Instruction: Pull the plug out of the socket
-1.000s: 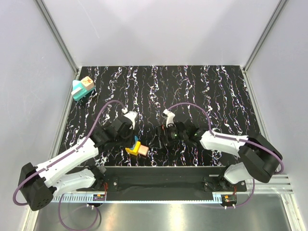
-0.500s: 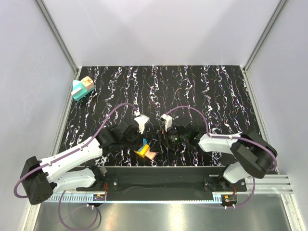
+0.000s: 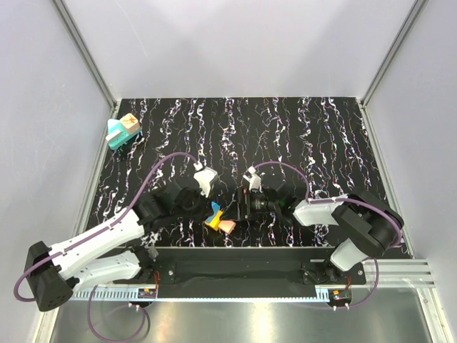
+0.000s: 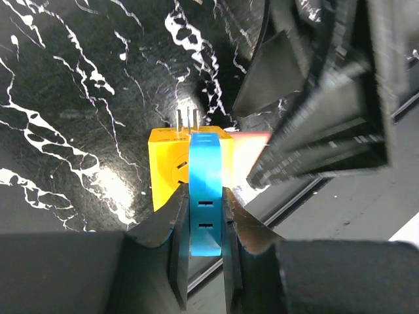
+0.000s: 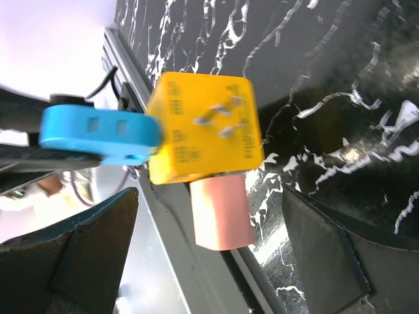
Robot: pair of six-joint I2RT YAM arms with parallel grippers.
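My left arm lies low and long. It reaches from the near left corner up to the middle of the near edge of the worktop. My left tool is squeezed tight on a thin blue block, one finger on each flat side. The blue block sticks to a yellow cube that has two small metal pins on one face. A pink block touches the yellow cube on its other side.

My right arm is bent back at the elbow on the right, and its front part points left at my left tool. My right tool is spread wide and grips nothing. The yellow cube and the pink block sit right in front of it.

The plug is close to both my tools, near the middle of the near edge of the worktop.
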